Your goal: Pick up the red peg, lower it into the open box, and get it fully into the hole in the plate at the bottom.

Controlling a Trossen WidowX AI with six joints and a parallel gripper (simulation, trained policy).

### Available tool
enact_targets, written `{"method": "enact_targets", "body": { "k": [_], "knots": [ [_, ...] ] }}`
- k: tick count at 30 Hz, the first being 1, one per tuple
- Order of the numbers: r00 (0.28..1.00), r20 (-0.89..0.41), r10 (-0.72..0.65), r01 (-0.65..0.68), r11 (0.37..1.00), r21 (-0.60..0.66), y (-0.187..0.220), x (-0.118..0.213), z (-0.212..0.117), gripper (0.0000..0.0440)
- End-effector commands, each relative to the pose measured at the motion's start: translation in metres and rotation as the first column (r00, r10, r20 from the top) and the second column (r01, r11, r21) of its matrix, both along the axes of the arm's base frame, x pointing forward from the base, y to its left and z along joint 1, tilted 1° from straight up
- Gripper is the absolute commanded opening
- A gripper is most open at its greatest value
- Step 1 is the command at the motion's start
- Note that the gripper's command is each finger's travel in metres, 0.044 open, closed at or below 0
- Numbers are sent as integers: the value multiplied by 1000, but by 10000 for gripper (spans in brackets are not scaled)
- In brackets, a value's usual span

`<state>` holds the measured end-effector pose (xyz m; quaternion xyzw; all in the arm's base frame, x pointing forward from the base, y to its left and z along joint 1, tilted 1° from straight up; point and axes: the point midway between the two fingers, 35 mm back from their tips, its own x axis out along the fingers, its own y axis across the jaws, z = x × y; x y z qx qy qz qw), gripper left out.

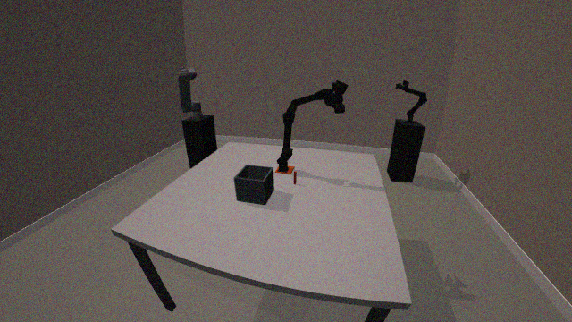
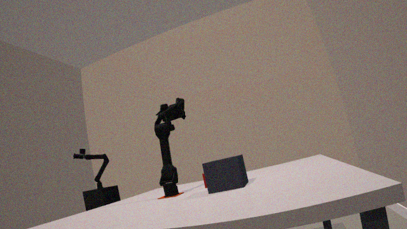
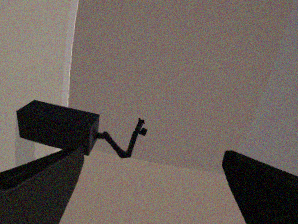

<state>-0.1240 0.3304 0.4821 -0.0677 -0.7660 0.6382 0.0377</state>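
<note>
Dark box [image 1: 254, 185] [image 2: 225, 174], inside floor hidden, peg partly covered

From up high I look down the white table [image 1: 268, 241] [image 2: 286, 197] toward the arm [image 1: 288, 130] [image 2: 165, 152]; my exterior view shares both from low down, and my close wrist view faces the walls

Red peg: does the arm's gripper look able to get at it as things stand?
Probably yes: the gripper is open, and the red peg stands outside the box, though close beside it.
</note>
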Motion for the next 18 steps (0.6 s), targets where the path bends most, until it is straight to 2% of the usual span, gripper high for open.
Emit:
{"method": "enact_targets", "body": {
  "k": [1, 3, 9, 18],
  "knots": [
    [1000, 0, -19, 19, 999, -29, 2, 3, -2, 422],
    [998, 0, -57, 56, 995, -88, 7, 10, -6, 440],
    [986, 2, -169, 163, 951, -262, 18, 31, -17, 440],
    [943, 17, -332, 294, 812, -504, 32, 65, -37, 440]
  ]
}}
